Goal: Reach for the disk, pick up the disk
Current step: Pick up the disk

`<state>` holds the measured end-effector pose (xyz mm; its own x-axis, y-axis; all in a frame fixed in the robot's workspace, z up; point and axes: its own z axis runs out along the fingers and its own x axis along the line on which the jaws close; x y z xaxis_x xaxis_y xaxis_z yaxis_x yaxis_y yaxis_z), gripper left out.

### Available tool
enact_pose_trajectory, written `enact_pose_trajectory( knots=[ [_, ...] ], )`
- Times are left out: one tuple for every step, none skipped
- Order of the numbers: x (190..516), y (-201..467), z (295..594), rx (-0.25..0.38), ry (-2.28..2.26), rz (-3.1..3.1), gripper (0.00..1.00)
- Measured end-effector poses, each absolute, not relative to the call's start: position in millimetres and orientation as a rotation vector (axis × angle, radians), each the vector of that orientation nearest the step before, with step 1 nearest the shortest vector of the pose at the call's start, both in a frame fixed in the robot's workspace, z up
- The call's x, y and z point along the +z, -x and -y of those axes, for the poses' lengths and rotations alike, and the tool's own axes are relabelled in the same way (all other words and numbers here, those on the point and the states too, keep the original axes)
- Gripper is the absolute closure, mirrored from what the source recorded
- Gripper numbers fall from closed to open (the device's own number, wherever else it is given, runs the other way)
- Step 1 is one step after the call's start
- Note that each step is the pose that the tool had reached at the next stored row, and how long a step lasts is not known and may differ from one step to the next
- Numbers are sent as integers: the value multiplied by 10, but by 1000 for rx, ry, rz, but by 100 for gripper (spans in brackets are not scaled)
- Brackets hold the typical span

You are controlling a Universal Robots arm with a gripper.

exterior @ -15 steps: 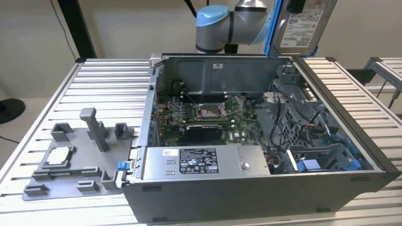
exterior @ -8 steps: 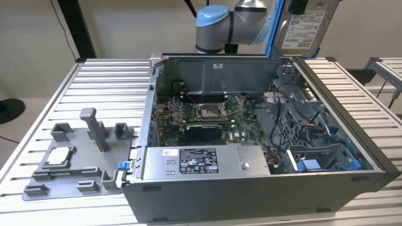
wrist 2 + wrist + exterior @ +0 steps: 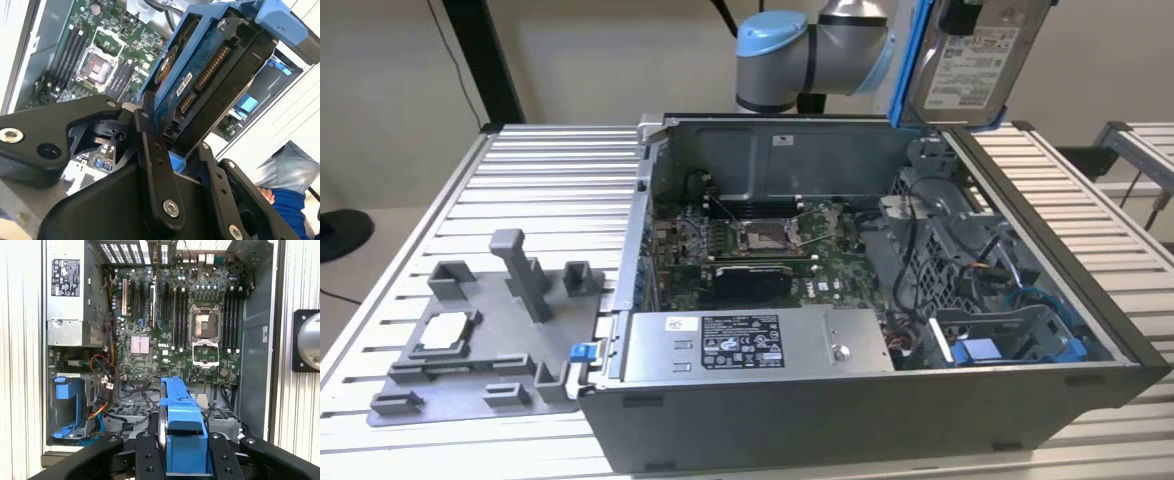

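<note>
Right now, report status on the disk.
Gripper shut on disk. Disk lifted clear above open case, blue bracket on. Nothing in the way.

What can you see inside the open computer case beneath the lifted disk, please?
Inside the computer case lie the motherboard, an empty processor socket, a power supply and blue drive bays. The claw and its disk cover part of the floor.

Grey round arm (image 3: 834,45) with a light blue cap; black gripper (image 3: 175,145) fingers with silver screws
</note>
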<state>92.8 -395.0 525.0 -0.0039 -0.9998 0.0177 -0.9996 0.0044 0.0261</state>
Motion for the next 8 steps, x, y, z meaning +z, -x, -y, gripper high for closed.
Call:
enact_pose_trajectory(
  knots=[
    [5251, -929, 3958, -9, -2195, 2204, 100],
    [5250, -931, 3967, -9, -2195, 2204, 100],
    [5250, -933, 3975, -9, -2195, 2204, 100],
    [5250, -935, 3982, -9, -2195, 2204, 100],
    [5251, -936, 3991, -9, -2195, 2204, 100],
    [5250, -938, 3999, -9, -2195, 2204, 100],
    [5250, -940, 4007, -9, -2195, 2204, 100],
    [5250, -941, 4015, -9, -2195, 2204, 100]
  ],
)
